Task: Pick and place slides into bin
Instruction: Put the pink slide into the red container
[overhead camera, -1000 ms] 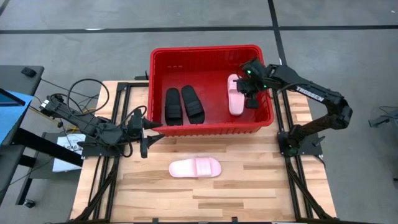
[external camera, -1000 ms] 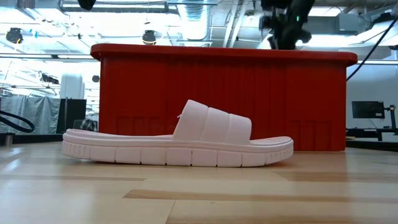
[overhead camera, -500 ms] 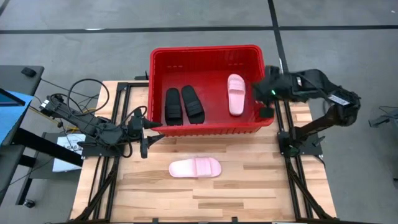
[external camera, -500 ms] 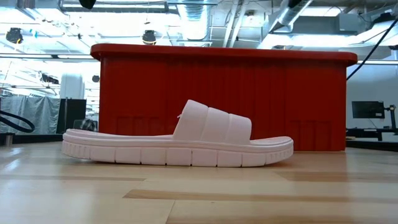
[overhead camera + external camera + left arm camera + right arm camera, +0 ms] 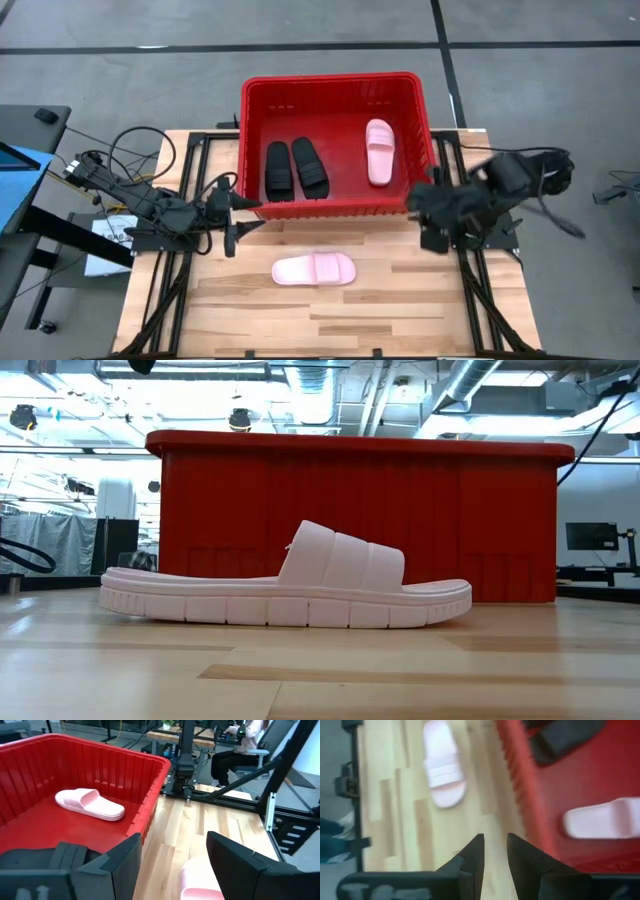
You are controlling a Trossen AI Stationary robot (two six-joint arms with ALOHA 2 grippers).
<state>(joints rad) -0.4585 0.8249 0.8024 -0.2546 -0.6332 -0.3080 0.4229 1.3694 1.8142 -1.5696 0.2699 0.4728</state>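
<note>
The red bin [image 5: 335,79] stands at the table's far middle. In it the black pair of slides [image 5: 295,168] and one pale pink slide [image 5: 378,152] lie flat on the bin's floor. The other pink slide [image 5: 314,269] lies sole down on the table, in front of the bin [image 5: 290,585]. My right gripper [image 5: 418,205] hovers at the bin's near right corner, blurred, its fingers a little apart and empty [image 5: 495,840]. My left gripper [image 5: 255,214] waits open at the bin's near left corner [image 5: 172,850].
Black metal frames run along both table sides [image 5: 480,270]. Bare wooden table top [image 5: 400,310] lies around the pink slide. Beyond the table a person sits at a desk [image 5: 240,750].
My right gripper has left the bin: from over the pink slide inside it went toward the table's right edge, then toward the near edge, to the bin's near right corner. The pink slide stays lying in the bin.
</note>
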